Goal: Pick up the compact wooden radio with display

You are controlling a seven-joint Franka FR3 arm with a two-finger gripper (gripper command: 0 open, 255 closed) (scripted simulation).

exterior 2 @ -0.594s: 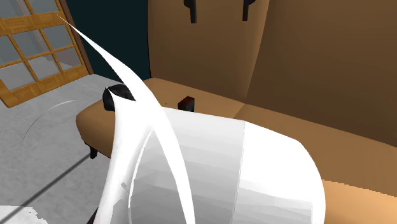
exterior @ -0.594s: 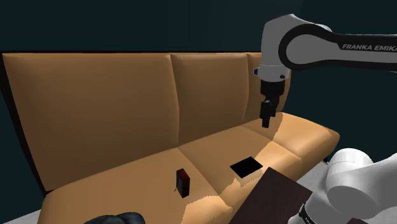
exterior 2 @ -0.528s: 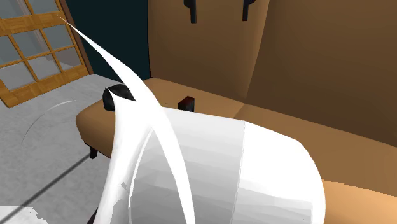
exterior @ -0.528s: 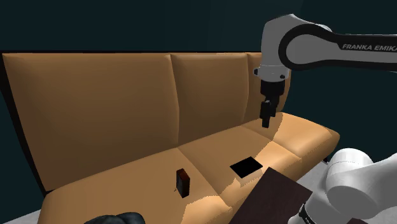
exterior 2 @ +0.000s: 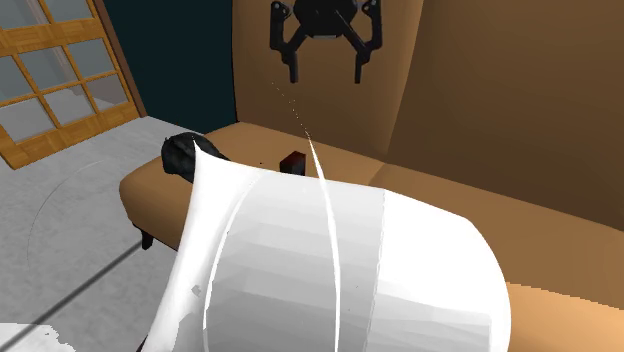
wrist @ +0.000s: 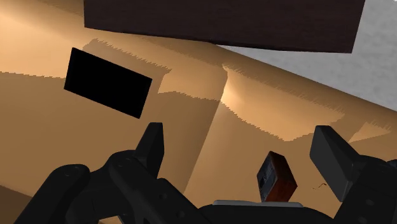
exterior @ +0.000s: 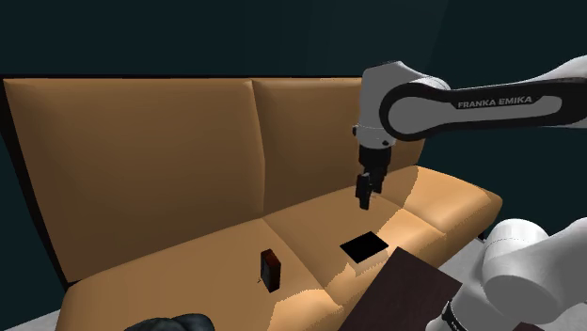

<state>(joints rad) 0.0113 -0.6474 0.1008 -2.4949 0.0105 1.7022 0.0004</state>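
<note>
Tan sofa seat (exterior: 169,277) carries the small dark radio (exterior: 271,268) upright about midway from front to back, and my gripper (exterior: 363,193), jaws wide and empty, has just swung lower and nearer it, so the approach is underway but no grasp yet.

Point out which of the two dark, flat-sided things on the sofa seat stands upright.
The small reddish-brown box-shaped radio: it stands on end, taller than it is wide, while the flat black rectangle lies flush on the tan sofa cushion.
</note>
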